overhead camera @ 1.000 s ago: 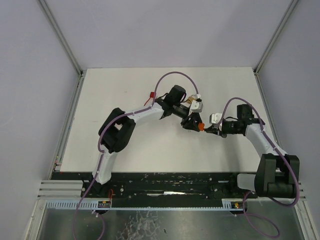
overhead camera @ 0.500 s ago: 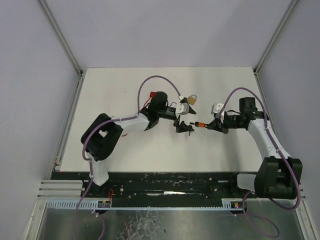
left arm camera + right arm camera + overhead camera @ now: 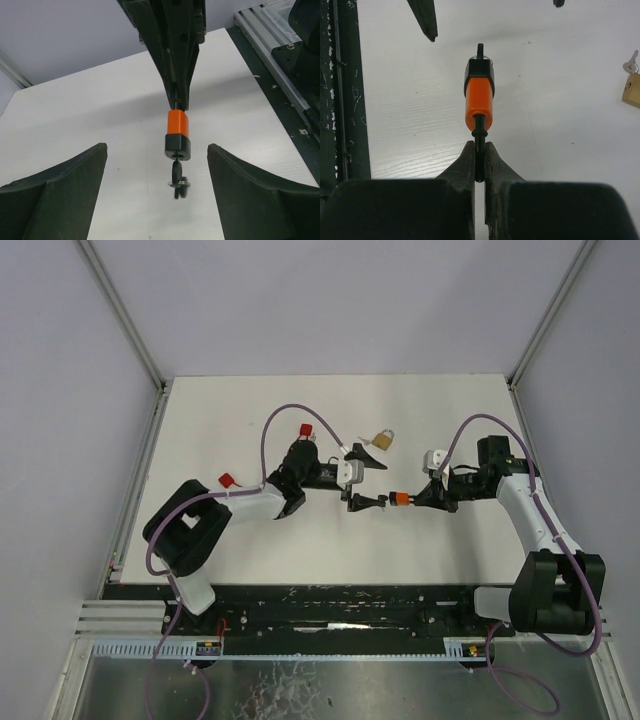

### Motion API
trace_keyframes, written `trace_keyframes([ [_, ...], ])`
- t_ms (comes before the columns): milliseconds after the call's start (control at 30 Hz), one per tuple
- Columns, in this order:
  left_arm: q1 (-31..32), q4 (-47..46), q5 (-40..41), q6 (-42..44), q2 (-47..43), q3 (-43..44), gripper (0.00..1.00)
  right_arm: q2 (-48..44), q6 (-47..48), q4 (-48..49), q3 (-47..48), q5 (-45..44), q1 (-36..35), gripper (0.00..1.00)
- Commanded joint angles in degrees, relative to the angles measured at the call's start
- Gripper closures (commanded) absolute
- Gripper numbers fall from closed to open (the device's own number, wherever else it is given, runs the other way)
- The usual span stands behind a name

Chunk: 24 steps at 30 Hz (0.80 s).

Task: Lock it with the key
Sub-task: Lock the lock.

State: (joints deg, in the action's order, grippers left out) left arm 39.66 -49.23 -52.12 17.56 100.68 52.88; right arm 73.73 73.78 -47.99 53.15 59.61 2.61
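Key (image 3: 177, 181) seated in orange padlock (image 3: 401, 498), mid-table. Right gripper (image 3: 479, 150) pinched tight on shackle (image 3: 479, 131). Padlock's long axis runs 3-to-9 o'clock in overhead view, key end toward 9. Left gripper (image 3: 367, 480) spread wide, empty, key dead ahead at its 12 o'clock (nearer arm, so likely one to turn it).

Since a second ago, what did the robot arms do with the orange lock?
The left pincer opened, let go of the orange lock and backed away to the left. The right pincer stayed shut on the lock's shackle, in about the same place. The brass padlock hardly moved.
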Motion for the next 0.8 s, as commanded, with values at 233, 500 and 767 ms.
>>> trace_keyframes([
  [233,4.61,8.22,3.52,7.41,0.78,3.18,0.24,-2.10,10.94,-7.19,2.10,4.81,-0.41,1.00],
  [500,5.68,19.90,3.70,10.64,3.65,9.02,0.35,-3.14,12.74,-7.70,1.91,5.42,-0.34,1.00],
  [767,6.13,24.44,3.17,12.99,4.33,10.93,0.42,-3.16,12.71,-8.04,2.18,5.99,0.11,1.00],
])
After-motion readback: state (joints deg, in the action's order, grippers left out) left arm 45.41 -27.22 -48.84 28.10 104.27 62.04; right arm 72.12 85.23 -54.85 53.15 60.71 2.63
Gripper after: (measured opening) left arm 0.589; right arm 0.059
